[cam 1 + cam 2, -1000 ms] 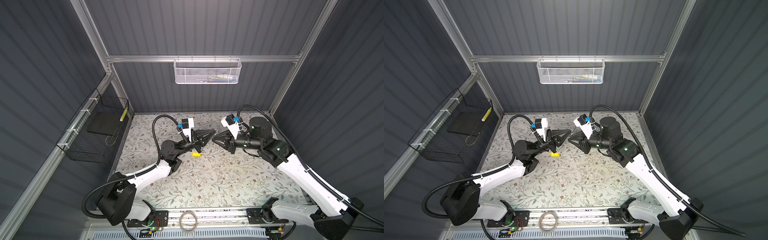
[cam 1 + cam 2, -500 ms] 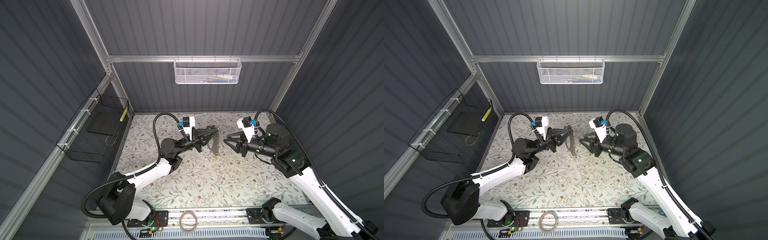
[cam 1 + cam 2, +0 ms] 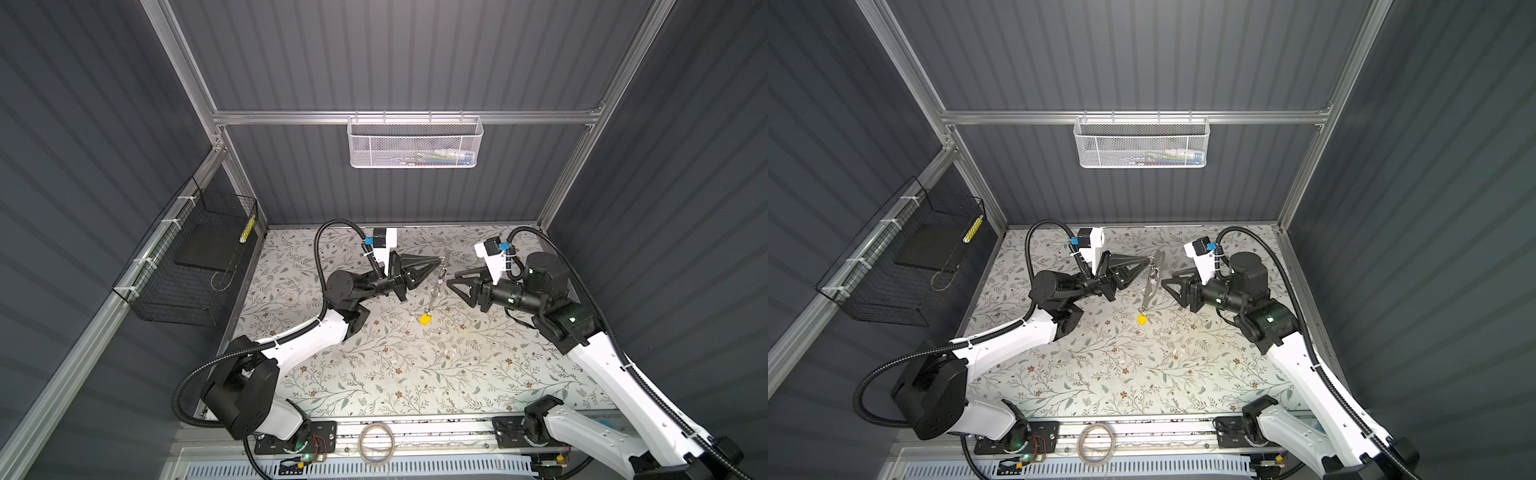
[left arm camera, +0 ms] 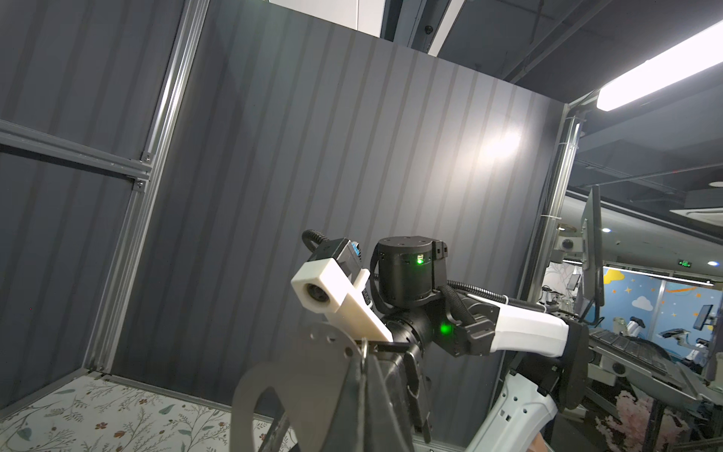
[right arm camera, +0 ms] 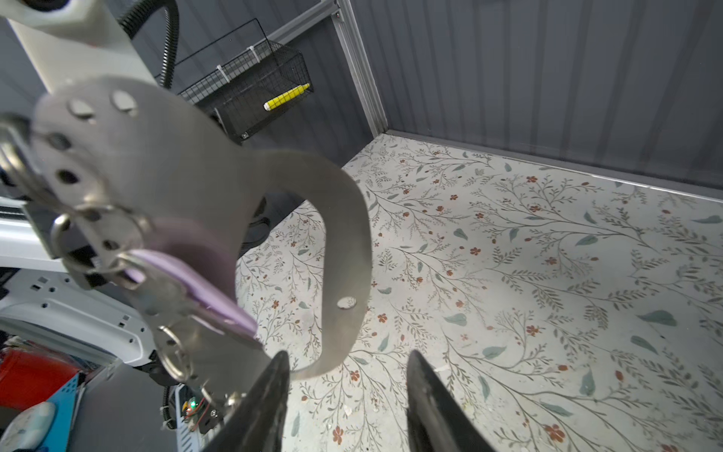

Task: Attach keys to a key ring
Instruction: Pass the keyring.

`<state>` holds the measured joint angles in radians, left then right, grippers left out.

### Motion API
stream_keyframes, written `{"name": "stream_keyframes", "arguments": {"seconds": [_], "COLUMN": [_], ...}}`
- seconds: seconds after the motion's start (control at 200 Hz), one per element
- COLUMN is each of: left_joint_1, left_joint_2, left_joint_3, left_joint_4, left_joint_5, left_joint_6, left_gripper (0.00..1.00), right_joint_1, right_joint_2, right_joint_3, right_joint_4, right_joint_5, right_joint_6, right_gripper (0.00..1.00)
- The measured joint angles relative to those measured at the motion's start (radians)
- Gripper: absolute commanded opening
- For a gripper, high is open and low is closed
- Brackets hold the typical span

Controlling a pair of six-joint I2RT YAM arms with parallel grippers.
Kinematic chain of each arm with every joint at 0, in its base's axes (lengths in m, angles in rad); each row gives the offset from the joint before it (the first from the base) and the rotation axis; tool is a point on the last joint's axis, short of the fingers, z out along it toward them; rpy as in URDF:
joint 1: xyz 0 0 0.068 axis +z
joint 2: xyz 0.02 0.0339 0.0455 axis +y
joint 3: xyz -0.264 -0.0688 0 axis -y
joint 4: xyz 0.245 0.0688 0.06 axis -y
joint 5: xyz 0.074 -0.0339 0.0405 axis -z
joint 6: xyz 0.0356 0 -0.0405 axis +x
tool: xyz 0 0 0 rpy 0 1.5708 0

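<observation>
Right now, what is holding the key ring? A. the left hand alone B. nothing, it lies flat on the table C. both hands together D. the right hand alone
A: the left hand is shut on the top of the key ring, which hangs from it above the table, while the right hand is open and grips nothing.

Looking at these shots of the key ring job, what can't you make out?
- yellow key: too small in both top views to see how it joins the key ring; outside both wrist views.
- lilac key: blurred in the right wrist view, blade unclear.
- key ring: lower part cut off by the left wrist view's bottom edge.
- white mesh basket: contents too small behind mesh, top views.
</observation>
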<state>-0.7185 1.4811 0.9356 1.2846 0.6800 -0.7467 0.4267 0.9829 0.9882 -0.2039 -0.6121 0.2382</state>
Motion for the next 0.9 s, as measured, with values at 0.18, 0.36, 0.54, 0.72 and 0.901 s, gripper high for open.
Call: {"name": "stream_keyframes", "arguments": {"seconds": [0.18,0.36,0.54,0.72,0.901], "left_joint_1": [0.000,0.000,0.000,0.000,0.000], "left_joint_2": [0.032,0.034,0.034,0.039,0.055], "left_joint_3": [0.011,0.019,0.030,0.032,0.034], "left_joint_4": [0.037,0.050,0.065,0.097,0.116], "left_joint_5": [0.012,0.021,0.026,0.031,0.032], "left_joint_6": [-0.045,-0.067,-0.078,-0.101,-0.117], "left_gripper": [0.00,0.00,0.00,0.00,0.00], "right_joint_1": [0.000,0.000,0.000,0.000,0.000], "right_joint_2": [0.049,0.084,0.088,0.098,0.119], "right_joint_3": [0.000,0.000,0.000,0.000,0.000], "right_joint_4": [0.094,0.141,0.163,0.183,0.208], "right_joint_5": [-0.060,-0.081,-0.082,-0.089,-0.111], "right_joint_6": [0.051,0.076,0.080,0.084,0.099], "right_gripper": [0.54,0.56,0.56,0.56,0.55]}}
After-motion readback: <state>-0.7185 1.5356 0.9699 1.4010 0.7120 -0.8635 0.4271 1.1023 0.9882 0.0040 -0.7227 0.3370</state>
